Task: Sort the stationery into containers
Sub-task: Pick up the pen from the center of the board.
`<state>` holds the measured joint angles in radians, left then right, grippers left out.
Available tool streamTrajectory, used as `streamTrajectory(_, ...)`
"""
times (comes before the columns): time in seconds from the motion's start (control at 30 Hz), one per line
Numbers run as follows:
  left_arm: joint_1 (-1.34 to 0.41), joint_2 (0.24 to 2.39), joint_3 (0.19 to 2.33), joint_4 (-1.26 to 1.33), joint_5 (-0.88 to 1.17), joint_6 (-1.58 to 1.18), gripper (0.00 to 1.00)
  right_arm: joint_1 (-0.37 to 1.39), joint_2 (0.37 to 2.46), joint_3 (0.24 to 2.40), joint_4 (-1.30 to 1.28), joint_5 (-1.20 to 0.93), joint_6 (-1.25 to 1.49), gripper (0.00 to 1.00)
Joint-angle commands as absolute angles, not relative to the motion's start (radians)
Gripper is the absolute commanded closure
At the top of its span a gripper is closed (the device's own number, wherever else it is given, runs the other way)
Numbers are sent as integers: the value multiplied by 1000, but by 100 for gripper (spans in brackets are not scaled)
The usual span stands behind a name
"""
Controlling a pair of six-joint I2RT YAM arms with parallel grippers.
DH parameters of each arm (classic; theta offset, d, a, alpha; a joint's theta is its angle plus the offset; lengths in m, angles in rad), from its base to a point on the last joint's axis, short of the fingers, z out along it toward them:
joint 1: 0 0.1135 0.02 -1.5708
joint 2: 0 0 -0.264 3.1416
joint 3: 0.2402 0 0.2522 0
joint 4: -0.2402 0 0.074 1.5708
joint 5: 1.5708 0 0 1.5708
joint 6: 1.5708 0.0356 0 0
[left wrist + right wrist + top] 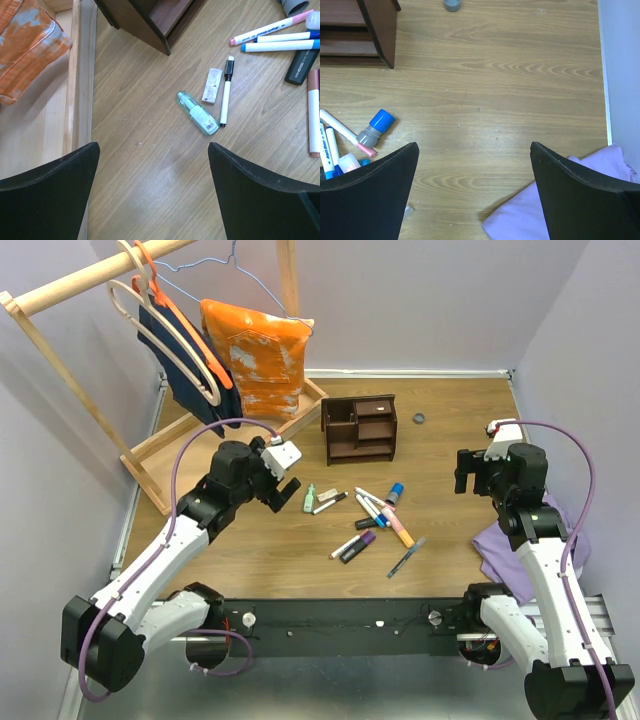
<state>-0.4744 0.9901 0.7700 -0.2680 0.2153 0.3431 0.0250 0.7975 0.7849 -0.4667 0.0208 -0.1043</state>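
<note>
Green bottle (197, 112) lies diagonally, upper-left to lower-right, just ahead of my nearer left pincer (152, 147), spread wide, empty.

2 black-and-white arms (150, 570), purple cables (235, 421)

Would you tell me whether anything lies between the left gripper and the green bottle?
Nothing visible does: only bare table lies between the open left gripper and the green bottle; the beige piece lies beyond it.
</note>
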Motion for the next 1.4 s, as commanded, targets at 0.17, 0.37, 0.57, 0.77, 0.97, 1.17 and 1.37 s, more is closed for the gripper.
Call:
streamTrajectory(0.17,-494,1057,883,-265,265,290,1,26,811,864,-534,-55,-116,0)
streamTrajectory(0.37,-541,1069,939,-310,330,342,1,28,815,917,-610,-219,-166,0)
streamTrajectory(0.57,-618,1284,1229,-619,364,365,1,26,821,1000,-653,-196,-158,0)
streamTrajectory(0.77,-653,1470,1388,-724,238,155,1,26,862,1084,-722,-138,-83,0)
streamTrajectory(0.97,-713,1477,1325,-695,69,251,6,28,891,1086,-697,-152,-92,0)
streamTrajectory(1.17,-703,1546,1356,-859,-51,178,13,26,942,1111,-673,-198,-34,1)
streamTrajectory(1.37,-730,1489,1258,-776,150,134,23,28,951,1137,-709,-160,22,2)
